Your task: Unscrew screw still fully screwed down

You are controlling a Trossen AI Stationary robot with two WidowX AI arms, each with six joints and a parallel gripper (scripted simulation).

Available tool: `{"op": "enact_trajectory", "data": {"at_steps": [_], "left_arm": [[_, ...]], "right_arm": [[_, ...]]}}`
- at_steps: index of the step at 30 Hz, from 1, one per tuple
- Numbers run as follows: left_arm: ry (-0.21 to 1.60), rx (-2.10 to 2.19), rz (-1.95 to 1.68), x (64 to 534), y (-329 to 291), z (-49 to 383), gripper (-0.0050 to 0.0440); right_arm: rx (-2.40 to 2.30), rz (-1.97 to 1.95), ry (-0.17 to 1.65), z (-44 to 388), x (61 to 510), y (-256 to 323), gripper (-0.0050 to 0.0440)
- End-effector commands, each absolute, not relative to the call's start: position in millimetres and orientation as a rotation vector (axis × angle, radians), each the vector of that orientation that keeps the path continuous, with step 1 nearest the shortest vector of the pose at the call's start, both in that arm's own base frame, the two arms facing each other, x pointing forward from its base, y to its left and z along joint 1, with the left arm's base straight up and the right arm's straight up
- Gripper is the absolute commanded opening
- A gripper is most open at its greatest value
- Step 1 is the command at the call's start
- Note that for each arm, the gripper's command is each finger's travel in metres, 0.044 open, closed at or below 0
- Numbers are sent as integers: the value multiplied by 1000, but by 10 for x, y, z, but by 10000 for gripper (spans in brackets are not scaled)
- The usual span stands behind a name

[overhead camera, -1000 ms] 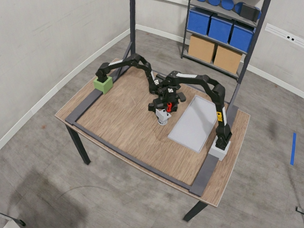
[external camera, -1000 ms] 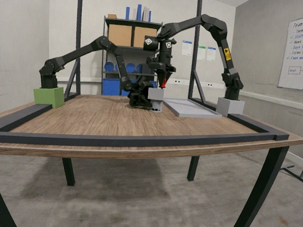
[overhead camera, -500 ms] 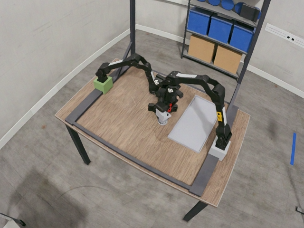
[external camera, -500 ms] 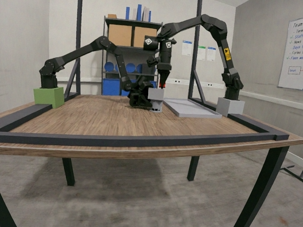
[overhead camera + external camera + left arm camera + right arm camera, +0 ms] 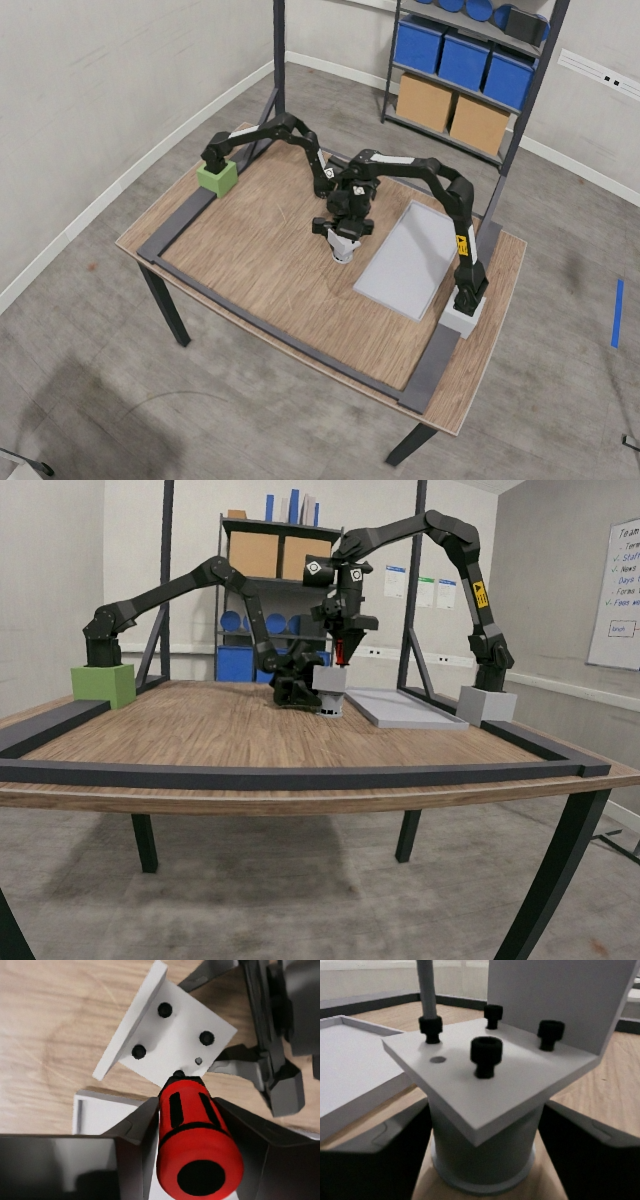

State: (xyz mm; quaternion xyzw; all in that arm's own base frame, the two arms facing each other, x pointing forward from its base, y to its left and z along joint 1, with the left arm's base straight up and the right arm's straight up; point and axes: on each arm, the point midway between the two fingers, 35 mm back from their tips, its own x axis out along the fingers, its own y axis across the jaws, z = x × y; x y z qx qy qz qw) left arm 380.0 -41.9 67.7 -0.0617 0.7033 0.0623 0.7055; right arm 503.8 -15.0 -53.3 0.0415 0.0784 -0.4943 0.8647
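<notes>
The grey-white joint module (image 5: pixel 342 256) (image 5: pixel 331 705) (image 5: pixel 482 1162) stands upright, with the L-shaped bracket (image 5: pixel 329 680) (image 5: pixel 182 1050) (image 5: pixel 465 1091) on top. Black screws (image 5: pixel 165 1010) (image 5: pixel 486 1055) stand in the bracket, necks visible under their heads; a small hole (image 5: pixel 198 1061) (image 5: pixel 438 1059) has none. My left gripper (image 5: pixel 341 644) (image 5: pixel 185 1104) is shut on the red screwdriver (image 5: pixel 339 653) (image 5: pixel 200 1142), upright above the bracket. In the right wrist view its shaft (image 5: pixel 426 990) meets the head of the far-left screw (image 5: pixel 431 1028). My right gripper (image 5: pixel 484 1103) is shut on the module body, a finger each side.
A flat grey tray (image 5: pixel 408 258) (image 5: pixel 403 709) (image 5: pixel 355 1060) lies close beside the module, towards the left arm's white base (image 5: pixel 461 317). The right arm stands on a green base (image 5: pixel 218 179). Both wrists are close together at the module. A dark frame (image 5: pixel 289 777) edges the table.
</notes>
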Motion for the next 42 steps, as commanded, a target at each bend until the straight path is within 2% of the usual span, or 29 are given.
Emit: {"op": "enact_trajectory", "data": {"at_steps": [1, 10, 22, 27, 39, 42], "left_arm": [[1538, -268, 261, 3834, -426, 733, 130], [1520, -398, 389, 3832, -425, 732, 130], [1414, -787, 769, 3829, -424, 735, 130], [1414, -787, 769, 3829, -424, 735, 130], [1235, -1166, 1139, 3822, -423, 740, 130], [1235, -1165, 1139, 3822, -424, 740, 130]], "right_arm": [[112, -1039, 136, -392, 5104, -160, 245], [112, -1039, 136, -392, 5104, -160, 245], [112, -1039, 136, -392, 5104, -160, 245], [112, -1039, 136, -392, 5104, -160, 245], [112, -1039, 136, -392, 5104, -160, 245], [112, -1039, 136, -392, 5104, -160, 245]]}}
